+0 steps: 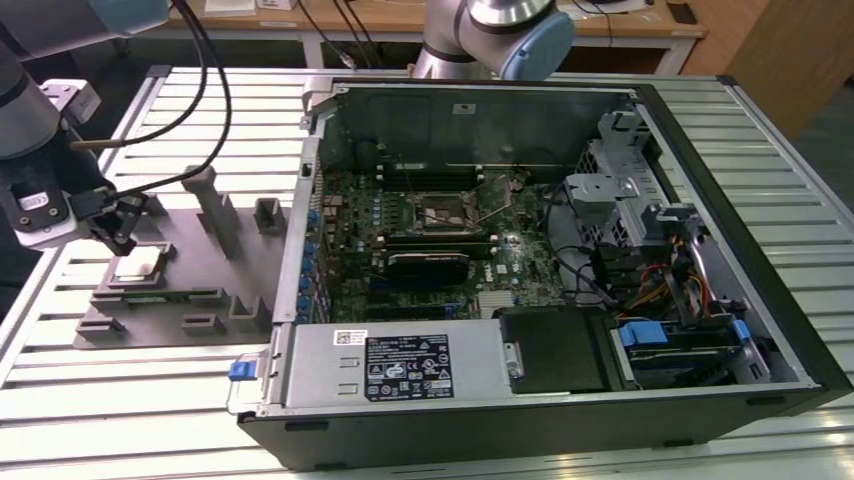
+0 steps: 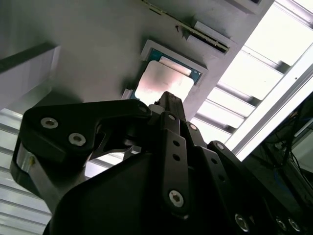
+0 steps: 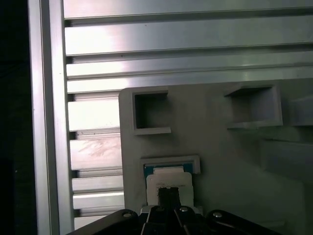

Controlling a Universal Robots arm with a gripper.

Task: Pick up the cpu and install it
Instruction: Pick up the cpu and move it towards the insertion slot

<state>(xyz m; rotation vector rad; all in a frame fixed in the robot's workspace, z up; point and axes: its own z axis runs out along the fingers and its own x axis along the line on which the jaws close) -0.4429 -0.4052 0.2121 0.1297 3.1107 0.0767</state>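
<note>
Grey plastic fixture plate (image 1: 154,330) sits on the slatted aluminium table (image 1: 134,400) at the exterior view's left, and that's where the cpu (image 1: 139,265) is right now, lying flat in its little square pocket with the shiny silver top facing up. In both wrist views you can see a thin blue-green rim around the silver lid of the cpu (image 2: 164,81) (image 3: 168,180). The gripper (image 1: 123,240) hangs right over it, pointing down. From what I can make out in the second wrist view, the gripper (image 2: 168,98) has its black fingers (image 2: 172,117) pressed together into one narrow tip and isn't pinching anything. In the first wrist view the tip of the gripper (image 3: 167,192) overlaps one edge of the chip, but I can't tell whether it's actually touching the lid or just hovering above it. A couple of other open-sided square pockets (image 3: 150,111) are moulded into the same plate, apart from the chip's. Over at the exterior view's right is the opened computer case (image 1: 534,430) lying on its side, with the green motherboard (image 1: 387,200) exposed and the square socket (image 1: 441,210) around the middle of the board, well away from the chip. The silver power supply (image 1: 400,365) runs along the near edge of the case.
</note>
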